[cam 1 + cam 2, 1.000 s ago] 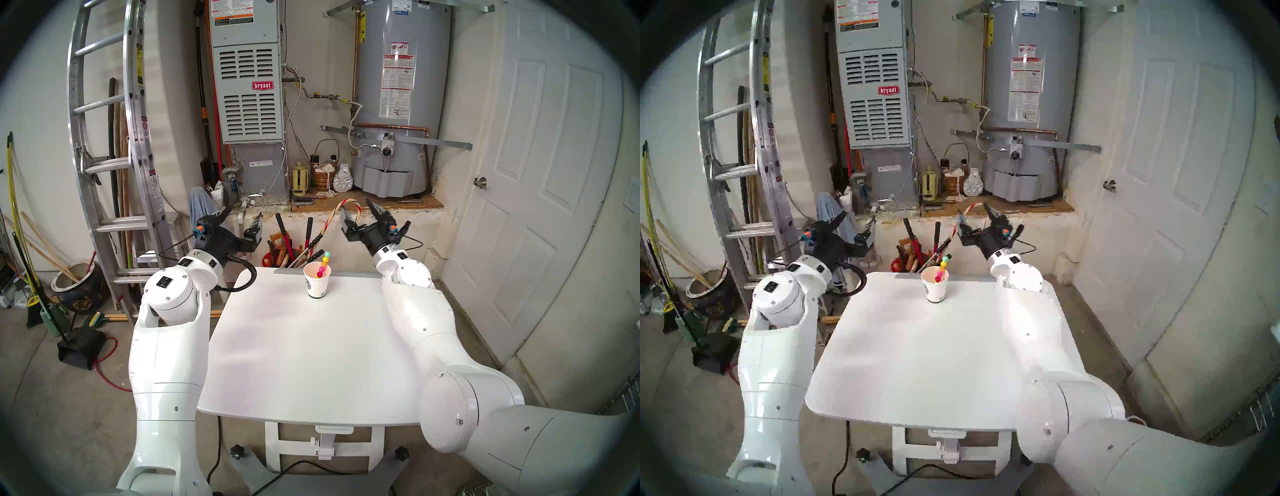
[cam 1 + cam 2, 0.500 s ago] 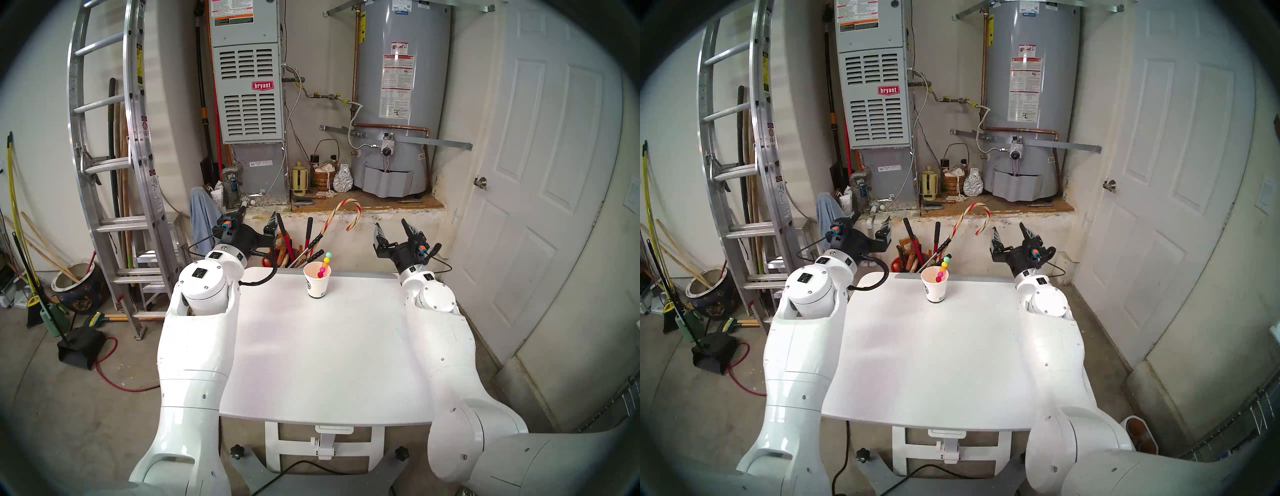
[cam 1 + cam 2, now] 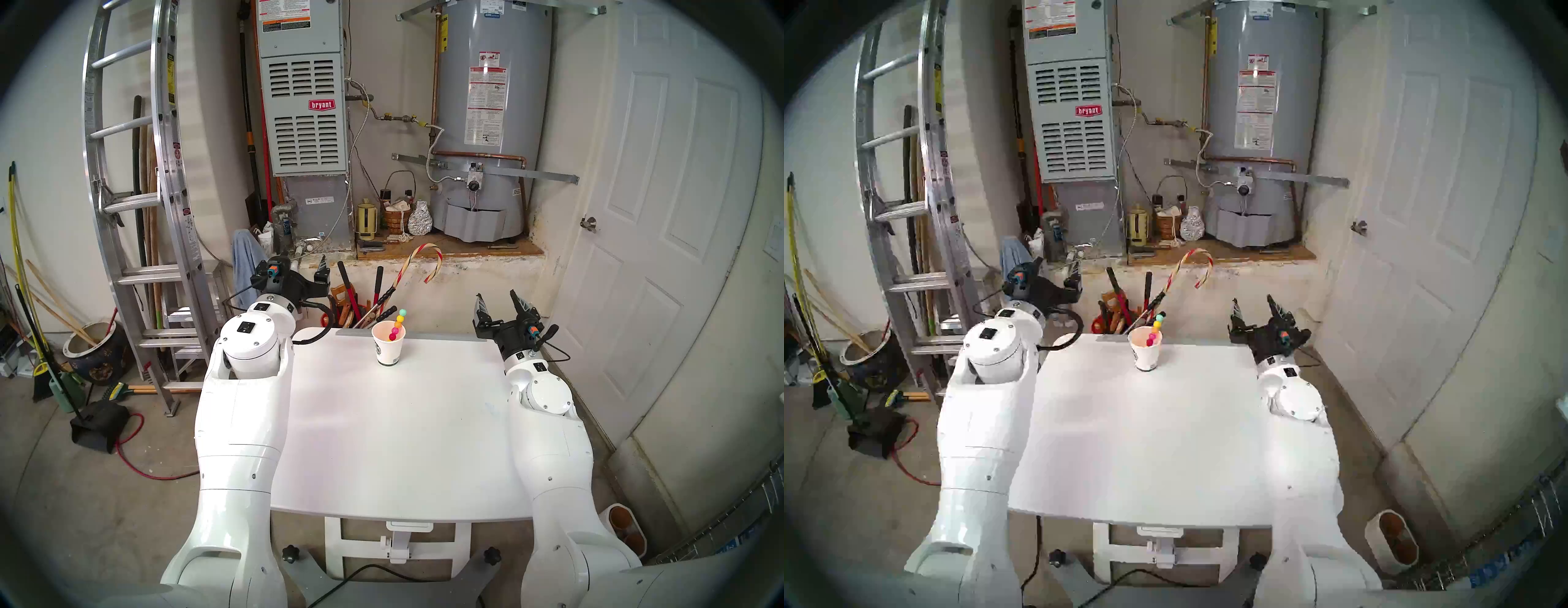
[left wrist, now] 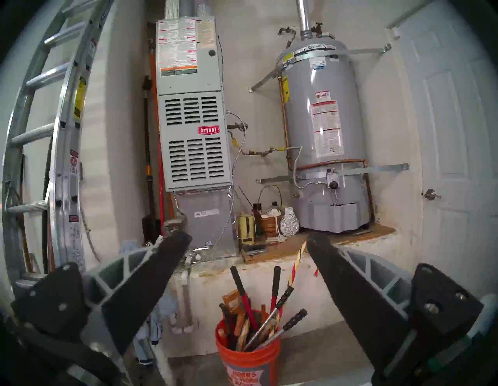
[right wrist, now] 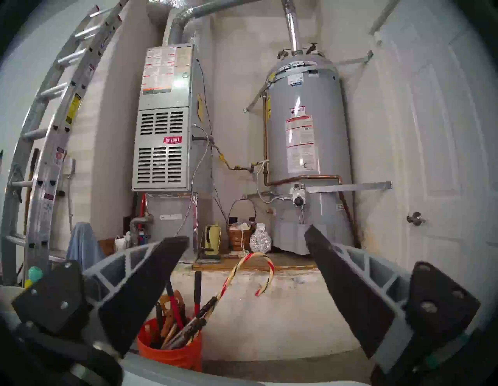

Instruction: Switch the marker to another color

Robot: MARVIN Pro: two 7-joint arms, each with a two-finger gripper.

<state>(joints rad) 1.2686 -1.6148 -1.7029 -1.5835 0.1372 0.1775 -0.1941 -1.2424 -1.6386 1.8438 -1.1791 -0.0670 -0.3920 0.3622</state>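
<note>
The marker (image 3: 397,325), a short stick of teal, yellow, pink, orange and red beads, leans in a white paper cup (image 3: 388,349) at the far middle of the white table (image 3: 403,446). The head stereo right view shows the marker (image 3: 1155,329) and cup (image 3: 1146,354) too. My left gripper (image 3: 303,265) hovers open past the table's far left corner, well left of the cup. My right gripper (image 3: 497,297) hangs open and empty above the far right corner. Both wrist views show wide empty gaps at the left gripper (image 4: 246,238) and right gripper (image 5: 245,234). The marker's top beads (image 5: 34,273) peek in at the right wrist view's left edge.
An orange bucket of tools (image 3: 339,318) with a striped candy cane (image 3: 424,259) stands on the floor just behind the table. A ladder (image 3: 127,191) leans at the left, a furnace (image 3: 303,106) and water heater (image 3: 488,119) stand behind, and a door (image 3: 657,212) is at the right.
My right gripper swung right and down, from in front of the candy cane to the table's far right corner. My left arm shifted right over the table's left edge. Both stayed open.
</note>
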